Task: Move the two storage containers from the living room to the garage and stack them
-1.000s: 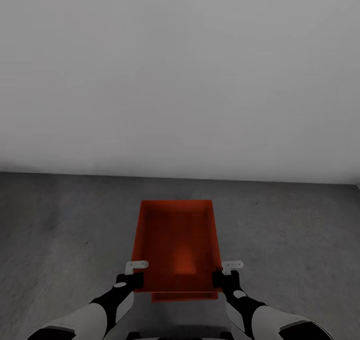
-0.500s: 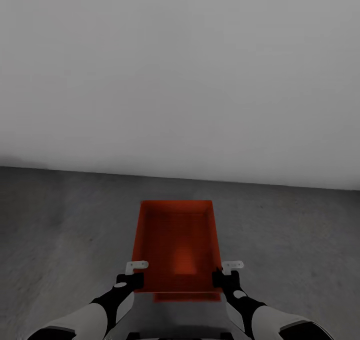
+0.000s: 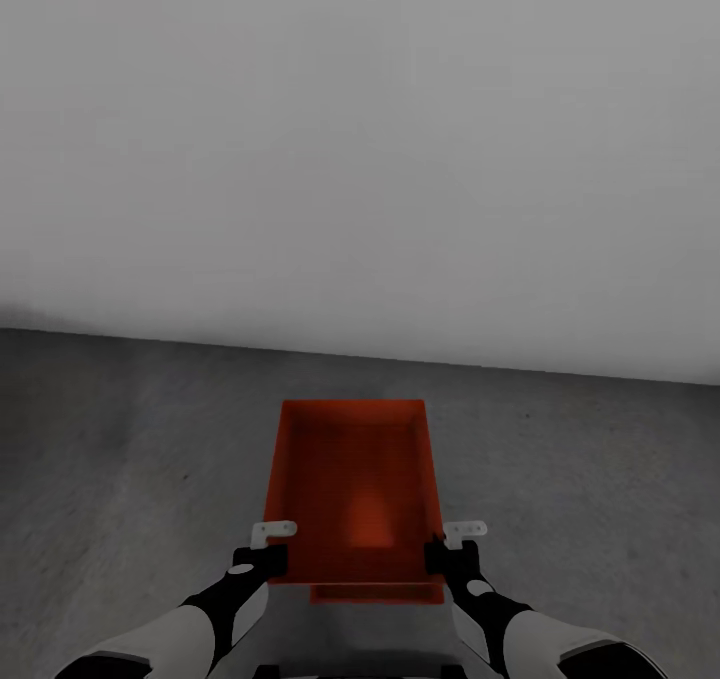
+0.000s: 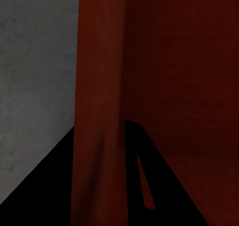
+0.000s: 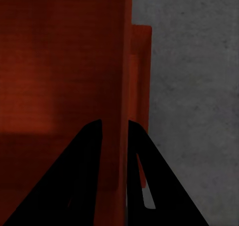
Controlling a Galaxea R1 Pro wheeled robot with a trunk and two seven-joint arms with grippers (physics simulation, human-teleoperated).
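Since earlier: wall-floor line lower at right, higher at left; camera turned, container unmoved between grippers.

Head view: orange-red storage container [image 3: 355, 489] held over dark grey floor [image 3: 120, 459]; left gripper [image 3: 262, 559] and right gripper [image 3: 444, 557] at near corners; plain white wall [image 3: 360, 159] beyond.

Left wrist view: fingers [image 4: 99, 186] pinching container wall.

Right wrist view: fingers [image 5: 144, 176] pinching container wall; second container's rim [image 5: 142, 76] below.

No legible writing.

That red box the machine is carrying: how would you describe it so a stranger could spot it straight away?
Start at the plain white wall, then drop to the dark grey floor below it. Above that floor, between the left gripper and right gripper, sits the storage container: an open, lidless orange-red rectangular bin, each side wall pinched by a gripper. It is the one bright colour among grey and white.
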